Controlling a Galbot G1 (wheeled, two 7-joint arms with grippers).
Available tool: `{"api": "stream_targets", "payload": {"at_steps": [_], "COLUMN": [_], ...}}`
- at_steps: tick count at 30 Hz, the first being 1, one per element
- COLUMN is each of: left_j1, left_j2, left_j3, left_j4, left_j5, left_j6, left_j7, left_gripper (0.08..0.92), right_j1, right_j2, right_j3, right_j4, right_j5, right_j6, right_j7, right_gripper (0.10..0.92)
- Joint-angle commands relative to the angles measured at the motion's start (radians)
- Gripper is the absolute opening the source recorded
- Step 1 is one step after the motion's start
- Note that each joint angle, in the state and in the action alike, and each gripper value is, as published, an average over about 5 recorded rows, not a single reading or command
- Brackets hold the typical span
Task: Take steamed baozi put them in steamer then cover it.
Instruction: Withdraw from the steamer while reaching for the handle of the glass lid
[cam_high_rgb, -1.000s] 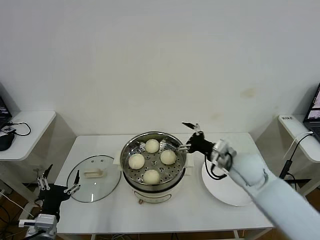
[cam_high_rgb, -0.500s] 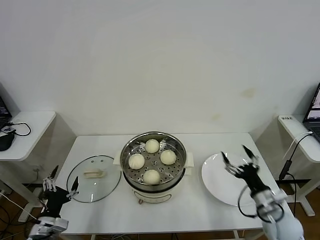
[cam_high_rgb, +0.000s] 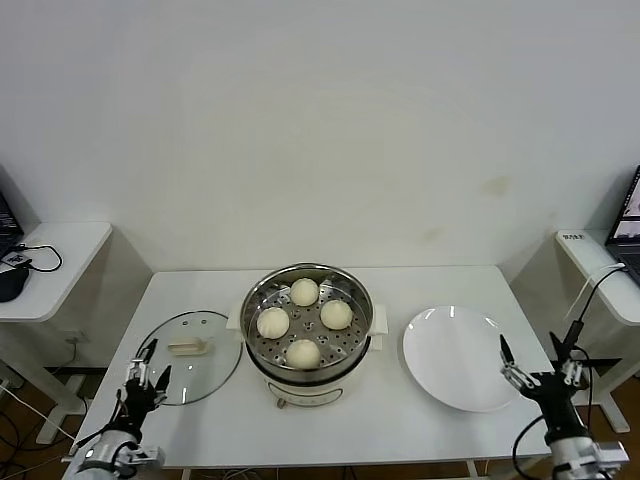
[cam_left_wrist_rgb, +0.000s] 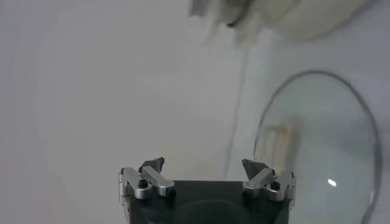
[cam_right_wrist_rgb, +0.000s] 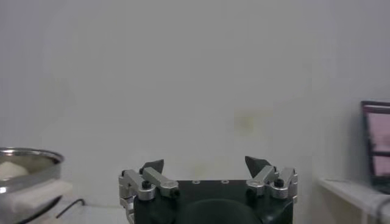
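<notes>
Glass lid (cam_high_rgb: 187, 356) lies flat left of the steamer (cam_high_rgb: 308, 325), which holds four baozi (cam_high_rgb: 304, 292). Likely rigid, slippery, fragile; grasp its handle (cam_high_rgb: 188, 347). Left gripper (cam_high_rgb: 143, 376) and right gripper (cam_high_rgb: 535, 364) are spread, empty.

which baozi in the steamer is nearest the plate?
The right-hand steamed baozi: it sits closest to the steamer edge facing the plate; the other three lie farther left.

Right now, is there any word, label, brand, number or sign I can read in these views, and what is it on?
None can be read.
A small dark mark on the white side table at the far right: too small to read.
The monitor beside it shows content, too small to read.
The steamer, glass lid and plate show no lettering.
</notes>
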Motion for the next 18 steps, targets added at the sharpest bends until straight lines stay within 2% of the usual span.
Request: {"api": "stream_targets", "payload": {"at_steps": [1, 18], "left_j1": [-0.226, -0.381], "left_j2": [0.018, 0.026], "left_j3": [0.129, 0.199], "left_j4": [0.245, 0.403], "left_j5": [0.161, 0.114], "left_j6": [-0.020, -0.017], "left_j7": [-0.041, -0.039], "left_gripper": [0.823, 0.823], "right_j1": [-0.066, -0.080], "right_j2": [0.071, 0.101], "right_j3": [0.066, 0.090], "right_j4": [0.033, 0.052], "right_j5": [-0.013, -0.018], "right_j6": [0.027, 0.021], "right_j7": [0.001, -0.003], "right_gripper": [0.823, 0.823]}}
